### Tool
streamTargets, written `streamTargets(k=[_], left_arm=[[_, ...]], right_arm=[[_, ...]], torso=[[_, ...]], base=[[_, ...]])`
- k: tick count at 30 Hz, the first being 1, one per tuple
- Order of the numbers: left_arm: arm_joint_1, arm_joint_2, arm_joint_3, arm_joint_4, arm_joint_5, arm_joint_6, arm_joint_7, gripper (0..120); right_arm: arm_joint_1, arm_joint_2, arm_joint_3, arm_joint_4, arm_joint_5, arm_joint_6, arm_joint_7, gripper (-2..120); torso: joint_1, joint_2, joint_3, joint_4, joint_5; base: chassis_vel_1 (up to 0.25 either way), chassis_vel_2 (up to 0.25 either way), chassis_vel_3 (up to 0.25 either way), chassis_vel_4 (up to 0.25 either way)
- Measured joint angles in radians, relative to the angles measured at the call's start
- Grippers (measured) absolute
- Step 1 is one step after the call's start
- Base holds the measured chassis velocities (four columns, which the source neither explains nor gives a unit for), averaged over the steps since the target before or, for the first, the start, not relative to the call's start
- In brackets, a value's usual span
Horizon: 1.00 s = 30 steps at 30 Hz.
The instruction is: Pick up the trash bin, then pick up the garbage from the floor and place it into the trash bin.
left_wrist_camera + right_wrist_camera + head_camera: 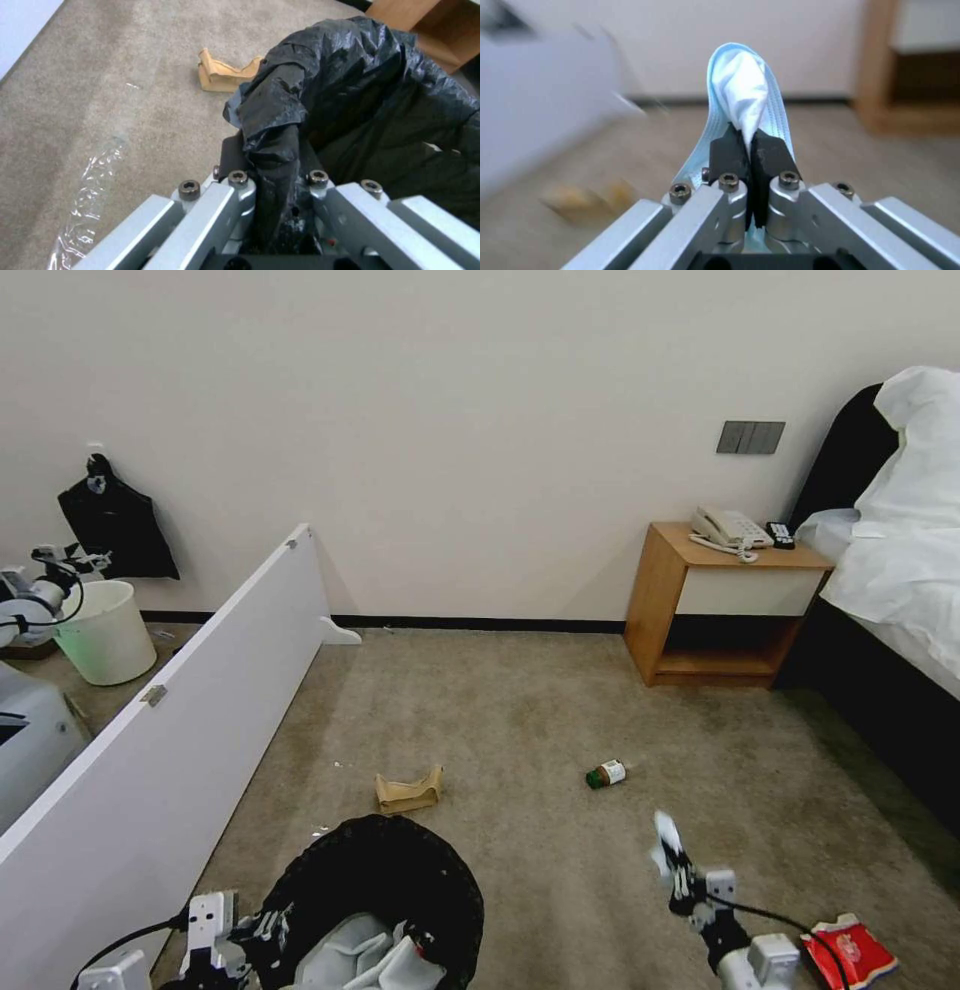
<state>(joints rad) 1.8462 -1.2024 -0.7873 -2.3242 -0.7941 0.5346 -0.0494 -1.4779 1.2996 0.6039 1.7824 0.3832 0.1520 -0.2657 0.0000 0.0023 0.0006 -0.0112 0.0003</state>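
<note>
The trash bin (380,880), lined with a crinkled black bag, hangs low in front of me with white items (370,955) inside. My left gripper (262,925) is shut on its bagged rim (272,123); in the left wrist view the left gripper (270,150) pinches the black plastic. My right gripper (678,870) is raised to the right of the bin, shut on a light-blue and white face mask (742,82). On the carpet lie a torn brown paper bag (408,790), a green-capped bottle (605,775) and a red packet (850,950).
A long white panel (170,720) leans along the left. Behind it stands a plain white bucket (105,630). A wooden nightstand (720,600) and a bed (900,570) are at the right. Clear plastic film (95,195) lies on the carpet near the bin.
</note>
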Motion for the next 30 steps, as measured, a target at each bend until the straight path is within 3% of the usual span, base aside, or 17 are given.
streamTargets(k=[2,6,8,11,20,24,30], left_arm=[[-0.003,0.005,0.003,0.000,0.000,0.000,-0.001,4],[-0.004,0.004,0.005,-0.002,0.000,0.000,-0.001,4],[-0.001,0.001,0.006,-0.007,0.000,0.000,0.000,4],[0.000,-0.001,0.008,-0.012,0.000,0.000,-0.001,4],[-0.009,-0.013,0.016,-0.020,0.001,0.005,-0.005,4],[-0.016,-0.020,0.022,-0.019,0.004,0.005,-0.007,4],[-0.021,-0.026,0.030,-0.018,0.006,0.007,-0.007,4]], right_arm=[[0.009,-0.054,-0.058,0.108,0.113,0.020,-0.061,0],[0.038,-0.117,-0.115,0.199,0.193,0.027,-0.131,0],[0.067,-0.205,-0.182,0.289,0.289,0.026,-0.212,0],[0.096,-0.271,-0.250,0.345,0.361,0.019,-0.282,0],[0.225,-0.367,-0.419,0.330,0.506,-0.004,-0.552,0],[0.283,-0.398,-0.494,0.290,0.514,-0.010,-0.622,0],[0.357,-0.413,-0.572,0.247,0.521,-0.016,-0.649,0]], torso=[[0.000,0.000,0.000,0.0005,-0.0004],[0.000,0.000,0.000,0.0008,-0.0001],[0.000,0.000,0.000,0.0009,-0.0004],[0.000,0.000,0.000,0.0005,-0.0004],[0.000,0.000,0.000,0.0005,-0.0001],[0.000,0.000,0.000,0.0003,-0.0001],[0.000,0.000,0.000,0.0006,-0.0002]], base=[[0.000,0.000,0.000,0.000],[0.000,0.000,0.000,0.000],[0.000,0.000,0.000,0.000],[0.000,0.000,0.000,0.000],[0.000,0.000,0.000,0.000],[0.000,0.000,0.000,0.000],[0.000,0.000,0.000,0.000]])
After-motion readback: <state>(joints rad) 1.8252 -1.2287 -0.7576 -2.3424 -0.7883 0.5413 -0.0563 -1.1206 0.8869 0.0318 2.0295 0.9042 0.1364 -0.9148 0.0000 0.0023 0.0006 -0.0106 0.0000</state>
